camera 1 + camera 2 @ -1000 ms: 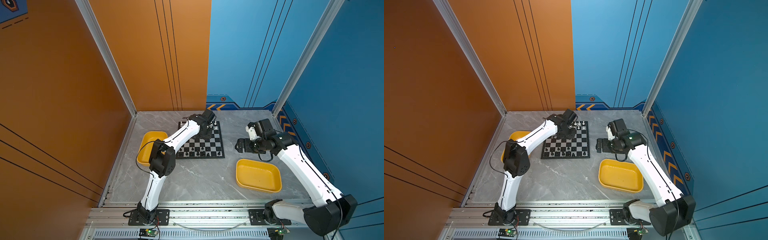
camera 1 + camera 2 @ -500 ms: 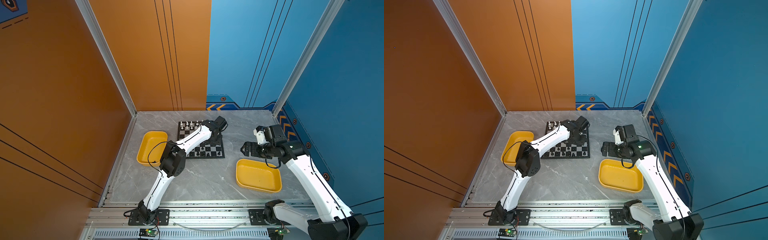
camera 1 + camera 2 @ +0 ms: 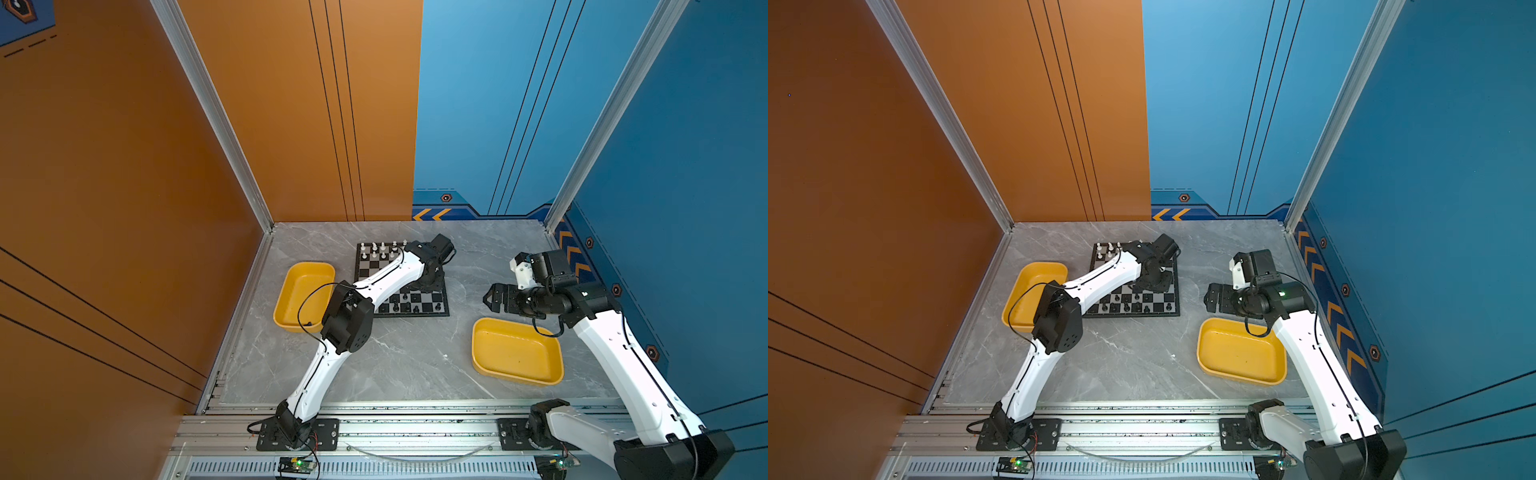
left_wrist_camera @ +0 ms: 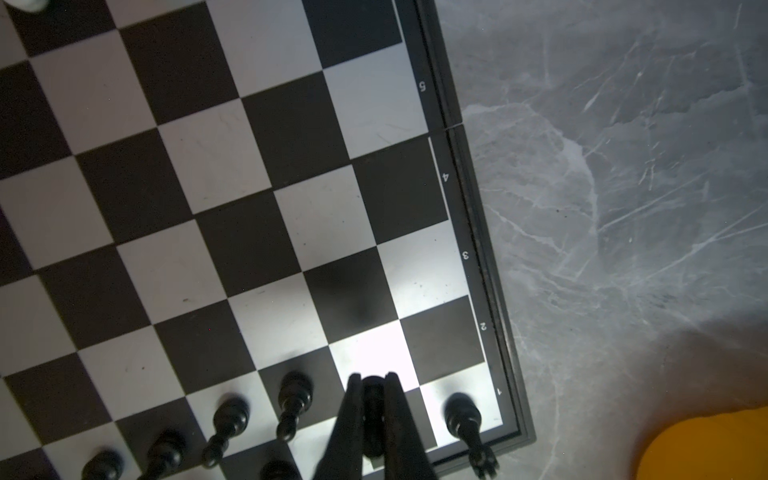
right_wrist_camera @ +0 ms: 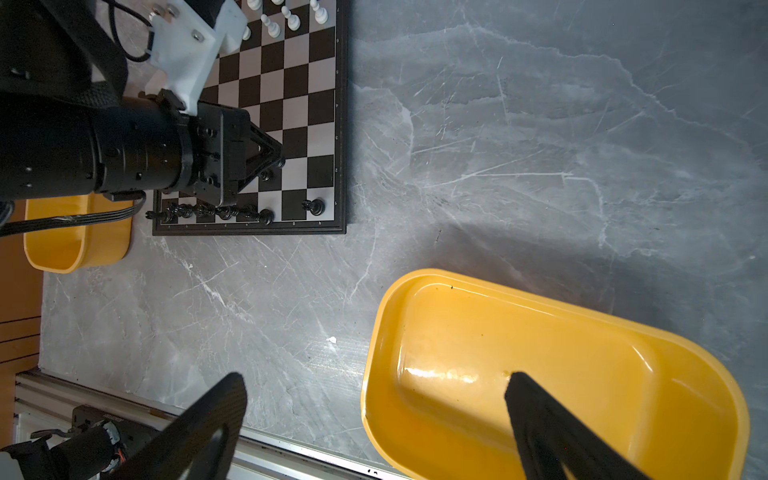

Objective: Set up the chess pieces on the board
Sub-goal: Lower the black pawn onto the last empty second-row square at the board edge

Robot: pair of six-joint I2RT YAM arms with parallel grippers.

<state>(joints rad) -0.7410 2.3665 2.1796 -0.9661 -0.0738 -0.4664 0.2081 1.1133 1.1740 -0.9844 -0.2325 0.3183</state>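
L gripper, jaws shut on a black piece, hangs over the board's near-right corner, R gripper wide open and empty by the right tray; next, prob., lower onto the free near-row sq, then release.

place: robot lab cell | signs: panel walls — aluminium mounting rail

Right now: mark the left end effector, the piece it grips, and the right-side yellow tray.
left end effector (image 4: 372, 377), left wrist view, between its fingertips.
black piece (image 4: 372, 419), left wrist view, its body.
right yellow tray (image 3: 515, 351), a top view, bare floor.
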